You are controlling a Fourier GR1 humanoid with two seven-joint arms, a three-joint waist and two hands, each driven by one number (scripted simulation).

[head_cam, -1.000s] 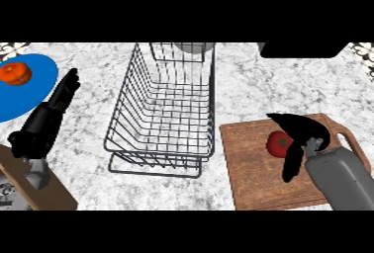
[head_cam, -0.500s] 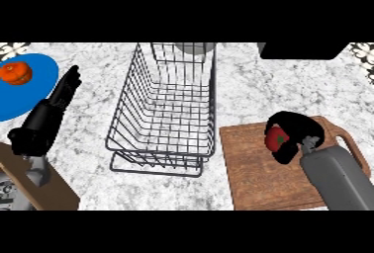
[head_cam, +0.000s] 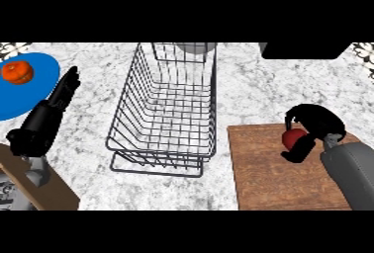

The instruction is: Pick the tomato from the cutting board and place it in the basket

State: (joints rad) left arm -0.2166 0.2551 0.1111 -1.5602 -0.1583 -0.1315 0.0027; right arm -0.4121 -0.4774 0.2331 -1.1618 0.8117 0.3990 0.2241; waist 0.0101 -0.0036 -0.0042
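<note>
Right hand point(head_cam: 315, 123) has shifted toward the cutting board's point(head_cam: 277, 183) right side, fingers curled round the tomato point(head_cam: 293, 138); round, no long axis, held over the board. Left hand point(head_cam: 62, 91) rests, fingers straight. Marbled counter point(head_cam: 248, 89). Wire basket point(head_cam: 171, 113) holds nothing. Blue plate point(head_cam: 36, 84) carries an orange fruit point(head_cam: 17, 72).
</note>
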